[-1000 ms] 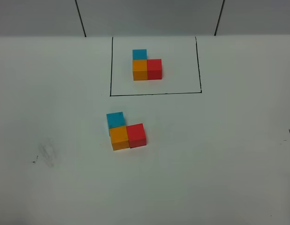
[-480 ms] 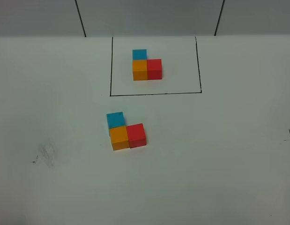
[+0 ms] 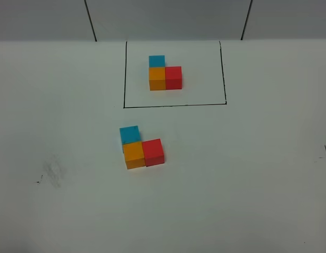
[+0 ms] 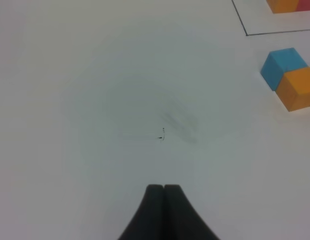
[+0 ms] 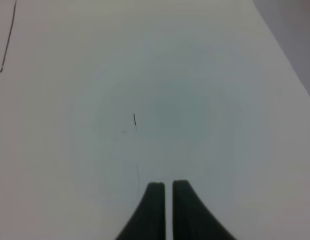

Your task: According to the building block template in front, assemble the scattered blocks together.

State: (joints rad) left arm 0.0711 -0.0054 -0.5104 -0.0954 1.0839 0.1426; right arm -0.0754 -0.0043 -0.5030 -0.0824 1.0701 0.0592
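My desk (image 3: 257, 184) is white and mostly bare, with a faint grey smudge (image 3: 52, 173) well off to the left of the loose cubes. Landmark is the drawn black rectangle (image 3: 175, 105) at the far side of the desk: inside it sits the building block template (image 3: 165, 73), light blue behind orange, red touching orange's right side. On the near side of the rectangle, a bit left of its middle and apart from the line, are the scattered blocks (image 3: 141, 147), no longer scattered as far as I can judge: light blue cube (image 3: 129, 134) touching the back of the orange cube (image 3: 134, 154), red cube (image 3: 152, 151) against orange's right side. Same L as the template, only turned slightly out of square with the rectangle. I'd call the assembly done; at most a small squaring-up is left, and maybe not even that. Both arms are out of the high view. Left end effector (image 4: 164, 188) hangs over bare desk near the smudge, fingers pressed together, nothing held; blue and orange cubes sit at that view's edge. Right end effector (image 5: 168, 186) is over bare desk on the far right of the rectangle, fingers almost together with a thin slit between, empty.
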